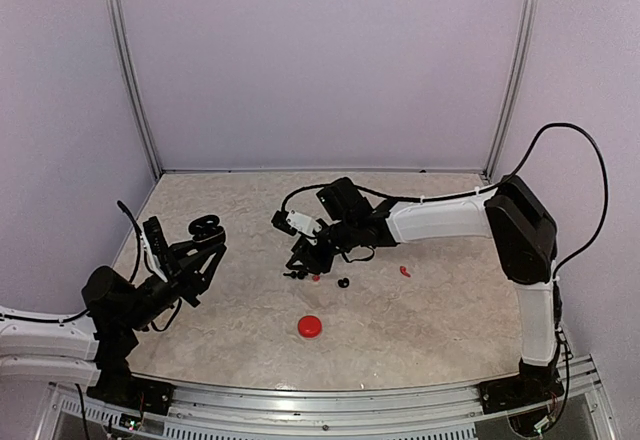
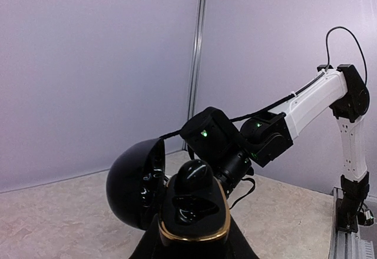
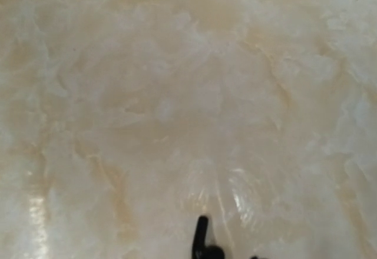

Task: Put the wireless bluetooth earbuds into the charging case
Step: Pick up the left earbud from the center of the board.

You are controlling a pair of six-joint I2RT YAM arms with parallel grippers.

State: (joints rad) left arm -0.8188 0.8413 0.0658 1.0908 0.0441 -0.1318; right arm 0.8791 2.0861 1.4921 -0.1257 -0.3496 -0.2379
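A black charging case (image 2: pixel 194 215) with a gold rim stands open in the left wrist view, its domed lid (image 2: pixel 132 182) swung to the left. One black earbud (image 2: pixel 194 175) sits in its far socket, while the near socket (image 2: pixel 191 206) is bare. My left gripper (image 1: pixel 200 238) is shut on this case, raised above the table's left side. My right gripper (image 1: pixel 300 258) hangs low over the table's middle. Just under it lies a black earbud (image 3: pixel 202 235), also seen from above as the black earbud (image 1: pixel 291 274). The right fingers do not show in the wrist view.
A small red piece (image 1: pixel 315 278) and another black earbud (image 1: pixel 343 283) lie just right of the right gripper. A red earbud (image 1: pixel 404 271) lies further right. A closed red case (image 1: pixel 310 326) rests nearer the front. Grey walls surround the marbled table (image 1: pixel 430 320).
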